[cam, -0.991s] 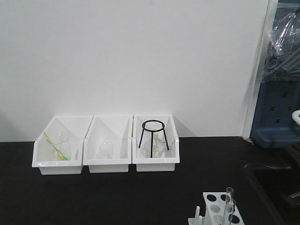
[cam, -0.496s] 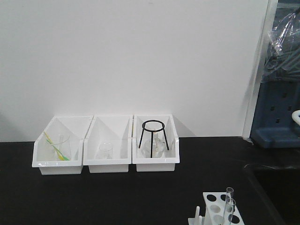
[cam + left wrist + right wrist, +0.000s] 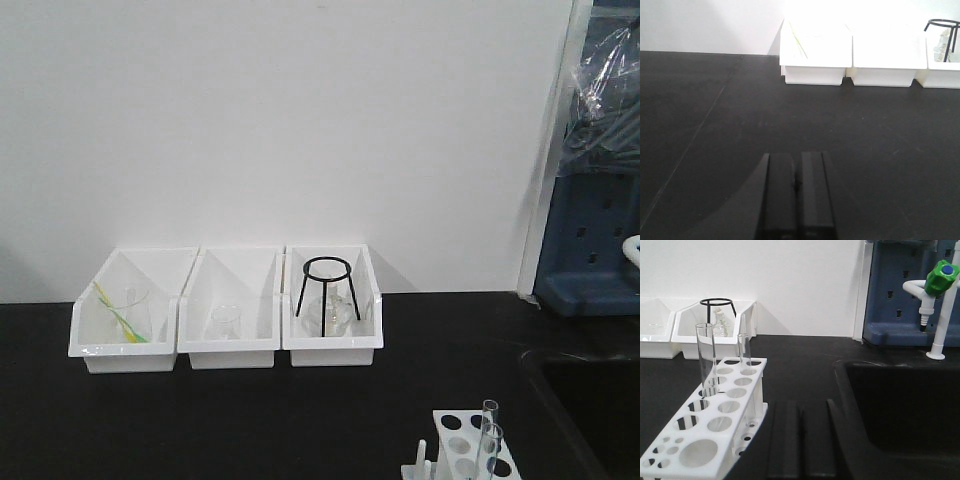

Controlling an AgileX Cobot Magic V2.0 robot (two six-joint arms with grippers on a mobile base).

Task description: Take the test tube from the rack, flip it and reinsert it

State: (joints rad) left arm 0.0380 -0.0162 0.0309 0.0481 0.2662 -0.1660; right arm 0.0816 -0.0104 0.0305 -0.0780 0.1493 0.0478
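Note:
The white rack (image 3: 462,448) stands at the front right of the black bench, with short pegs (image 3: 421,456) on its left side. Two clear test tubes (image 3: 489,425) stand upright in it. In the right wrist view the rack (image 3: 722,422) is just left of my right gripper (image 3: 800,412), which is shut and empty, low over the bench. The nearer tube (image 3: 706,360) and the farther tube (image 3: 744,352) stand in the rack's holes. My left gripper (image 3: 797,172) is shut and empty over bare bench, far from the rack.
Three white open-front bins (image 3: 227,340) line the back wall, holding glassware and a black tripod ring (image 3: 327,290). A black sink basin (image 3: 900,405) lies right of the right gripper. A green-topped tap (image 3: 941,277) and a blue pegboard (image 3: 900,290) stand behind it.
A dark shape at the front view's right edge, over the sink, has gone out of view. The rack and tubes have not moved.

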